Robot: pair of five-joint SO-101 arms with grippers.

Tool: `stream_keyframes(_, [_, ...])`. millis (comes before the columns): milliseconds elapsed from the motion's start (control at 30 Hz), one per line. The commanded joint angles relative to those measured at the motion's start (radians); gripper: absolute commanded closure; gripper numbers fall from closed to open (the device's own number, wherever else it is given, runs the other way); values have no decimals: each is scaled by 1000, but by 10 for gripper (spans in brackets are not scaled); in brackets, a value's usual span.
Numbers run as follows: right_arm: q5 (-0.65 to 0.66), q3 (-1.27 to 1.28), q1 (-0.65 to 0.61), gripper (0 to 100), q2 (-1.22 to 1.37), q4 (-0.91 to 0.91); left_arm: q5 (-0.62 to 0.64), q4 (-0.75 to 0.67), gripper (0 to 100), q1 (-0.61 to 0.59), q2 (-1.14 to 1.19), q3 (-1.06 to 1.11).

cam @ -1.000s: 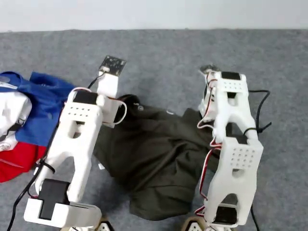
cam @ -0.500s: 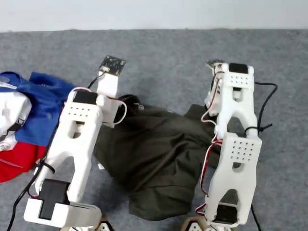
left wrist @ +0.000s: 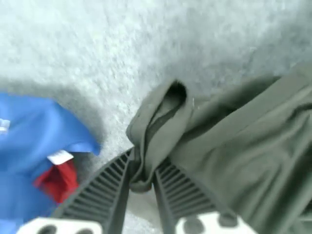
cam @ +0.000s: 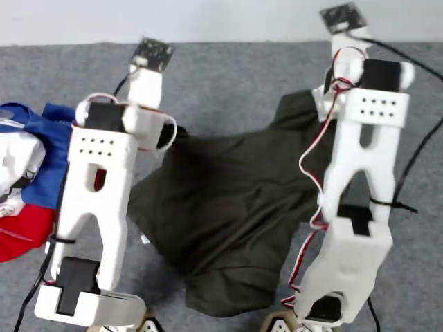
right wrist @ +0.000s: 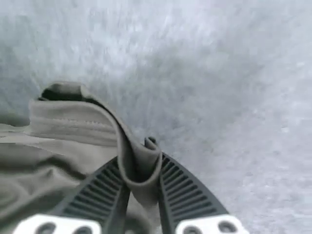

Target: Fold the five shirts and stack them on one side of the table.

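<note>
A dark olive shirt [cam: 235, 207] lies crumpled in the middle of the grey table, stretched between both arms. My left gripper [left wrist: 142, 176] is shut on a bunched edge of the olive shirt [left wrist: 229, 141]; in the high view that arm [cam: 104, 173] holds the cloth's left far corner. My right gripper [right wrist: 141, 181] is shut on a fold of the olive shirt [right wrist: 73, 131]; its arm [cam: 363, 131] lifts the right far corner toward the table's far edge.
A blue shirt [cam: 59, 149], a white shirt [cam: 15, 166] and a red shirt [cam: 21, 232] lie heaped at the table's left edge. The blue cloth [left wrist: 34, 146] with red under it lies close by the left gripper. Grey table surface [cam: 235, 76] stretches beyond the arms.
Both arms have moved toward the far edge, the right one much farther, pulling the olive shirt's far corners up and spreading the cloth wider.
</note>
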Motion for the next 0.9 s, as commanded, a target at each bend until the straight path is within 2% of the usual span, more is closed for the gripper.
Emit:
stream_keyframes(0, [-5,-44,-15,990,-197,39,-14,94,988,-69,-49,-249])
stream_keyframes(167, [-6,-44,-15,990,-417,38,-11,222,988,-127,-49,-611])
stream_keyframes(300, [-12,-44,-13,990,-599,-4,46,224,988,-158,-80,-788])
stream_keyframes(667, [-14,-44,-4,990,-1001,-177,71,221,988,-158,-439,-796])
stream_keyframes(867, [-14,-44,24,990,-1116,-188,74,221,988,-158,-586,-796])
